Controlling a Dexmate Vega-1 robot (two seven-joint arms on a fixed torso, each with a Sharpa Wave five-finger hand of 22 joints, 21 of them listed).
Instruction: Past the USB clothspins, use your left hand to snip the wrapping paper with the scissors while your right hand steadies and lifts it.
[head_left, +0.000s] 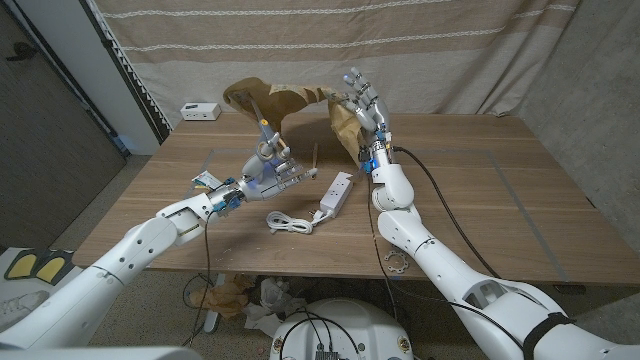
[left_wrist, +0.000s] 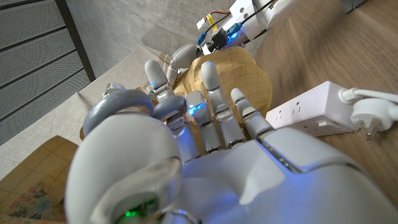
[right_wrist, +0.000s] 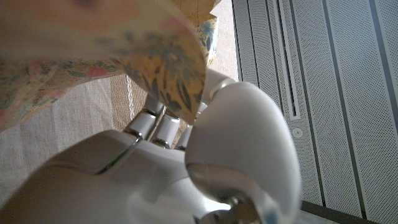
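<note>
Brown wrapping paper (head_left: 290, 100) hangs lifted above the far middle of the table. My right hand (head_left: 366, 108) holds its right end up, fingers pointing upward. In the right wrist view the paper's flowered side (right_wrist: 124, 62) drapes over that hand (right_wrist: 186, 155) by the thumb. My left hand (head_left: 270, 175) grips the scissors (head_left: 264, 138), whose blades point up toward the paper's lower edge. Whether the blades touch the paper cannot be told. In the left wrist view my left hand (left_wrist: 186, 143) reaches toward the paper (left_wrist: 233, 78).
A white power strip (head_left: 336, 192) lies mid-table with its cable and plug (head_left: 288, 222) coiled in front; it also appears beside my left hand (left_wrist: 311, 112). A small white box (head_left: 200, 110) sits at the far left corner. A curtain hangs behind the table (head_left: 480, 190).
</note>
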